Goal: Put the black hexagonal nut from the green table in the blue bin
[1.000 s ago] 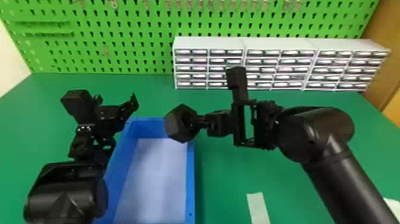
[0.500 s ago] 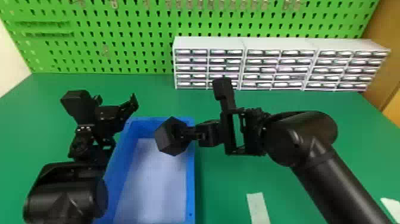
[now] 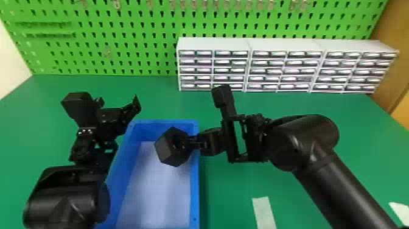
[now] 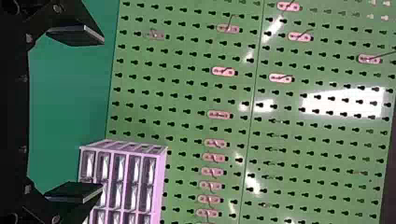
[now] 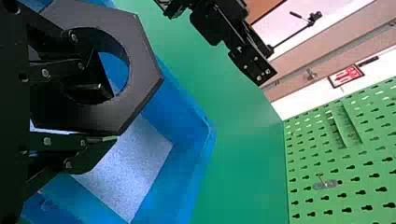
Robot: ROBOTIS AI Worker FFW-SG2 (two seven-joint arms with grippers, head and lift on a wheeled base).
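My right gripper (image 3: 194, 142) holds the black hexagonal nut (image 3: 166, 149) above the far right part of the blue bin (image 3: 195, 195). In the right wrist view the gripper (image 5: 93, 114) is shut on one side of the nut (image 5: 140, 60), one finger through its hole and the other outside, with the bin (image 5: 187, 140) below. My left gripper (image 3: 134, 106) is parked beyond the bin's far left corner. In the left wrist view that gripper (image 4: 74, 114) stands open, its fingers wide apart with nothing between them.
White drawer cabinets (image 3: 213, 44) stand at the back of the green table (image 3: 225, 188), before a green pegboard (image 3: 137, 39). A pale strip (image 3: 264, 213) lies on the table right of the bin. The left forearm covers part of the bin's left side.
My right arm has moved left with the nut, from near the bin's right rim to over its inside, and slightly lower. The left arm has kept still.
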